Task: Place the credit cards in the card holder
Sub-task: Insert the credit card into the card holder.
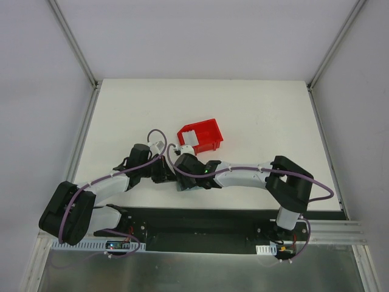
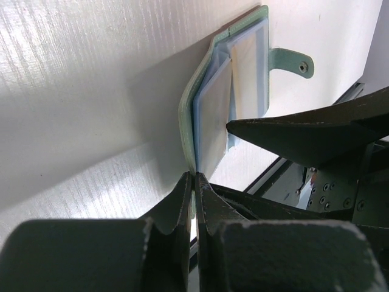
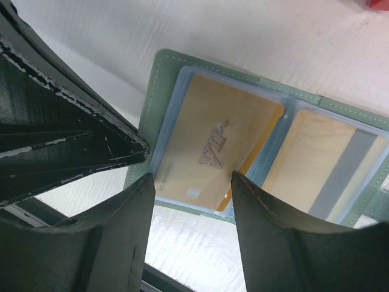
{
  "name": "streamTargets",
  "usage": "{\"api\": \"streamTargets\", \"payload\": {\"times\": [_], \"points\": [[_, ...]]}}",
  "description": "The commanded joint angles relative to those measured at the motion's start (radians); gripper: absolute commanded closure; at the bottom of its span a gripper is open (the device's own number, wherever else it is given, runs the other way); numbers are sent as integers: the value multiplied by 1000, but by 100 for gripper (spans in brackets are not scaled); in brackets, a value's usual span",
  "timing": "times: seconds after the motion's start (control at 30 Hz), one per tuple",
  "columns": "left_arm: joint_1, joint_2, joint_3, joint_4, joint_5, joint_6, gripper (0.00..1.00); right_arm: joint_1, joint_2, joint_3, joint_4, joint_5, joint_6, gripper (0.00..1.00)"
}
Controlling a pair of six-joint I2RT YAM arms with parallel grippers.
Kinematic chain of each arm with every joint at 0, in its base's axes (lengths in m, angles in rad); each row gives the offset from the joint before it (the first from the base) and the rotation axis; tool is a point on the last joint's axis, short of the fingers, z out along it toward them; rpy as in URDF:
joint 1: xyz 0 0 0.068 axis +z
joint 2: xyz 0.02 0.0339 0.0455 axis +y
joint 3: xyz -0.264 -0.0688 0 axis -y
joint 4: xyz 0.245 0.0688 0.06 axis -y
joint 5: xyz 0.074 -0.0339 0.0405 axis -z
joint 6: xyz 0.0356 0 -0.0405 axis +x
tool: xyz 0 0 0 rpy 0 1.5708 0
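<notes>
Card holder (image 3: 163,82) lies open on the white table (image 1: 255,115), near the front edge and just in front of the red bin (image 1: 200,137). Both arms meet over it. Grey-green outside, pale blue-grey inside, with clear sleeves. The snap tab (image 2: 292,62) sticks out from the far edge in the left wrist view.

Left gripper (image 2: 194,182): jaws fully together, pinching one outer edge of the card holder. That flap is lifted slightly off the table.

Right gripper (image 3: 193,234): jaws well apart, gripping nothing, poised over the near edge of the open holder. Whether a fingertip touches the sleeve cannot be told.

Orange-gold card (image 3: 213,146), printed "VIP": sits in the sleeve on the pinched side, mostly under the clear plastic. A brighter orange strip shows along its inner edge and lower corner.

Pale card (image 3: 316,167) with a grey stripe: in the neighbouring sleeve, lying flat beside the first, with the fold between them.
</notes>
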Motion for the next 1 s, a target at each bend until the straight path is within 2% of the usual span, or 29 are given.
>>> {"api": "streamTargets", "payload": {"times": [0.0, 0.1, 0.37, 0.73, 0.97], "points": [[-10, -26, 5, 11, 21, -19, 100, 10, -35, 0, 39, 29, 18, 44], [-8, -27, 3, 11, 18, -17, 100, 7, -67, -29, 81, 40, 19, 42], [-8, -38, 5, 11, 24, -19, 100, 9, -7, 6, 24, 44, 18, 45], [-8, -47, 2, 10, 27, -26, 100, 18, -4, 58, -121, 181, 2, 63], [-8, -67, 12, 11, 52, -26, 100, 21, -12, 86, -189, 248, 1, 67]]}}
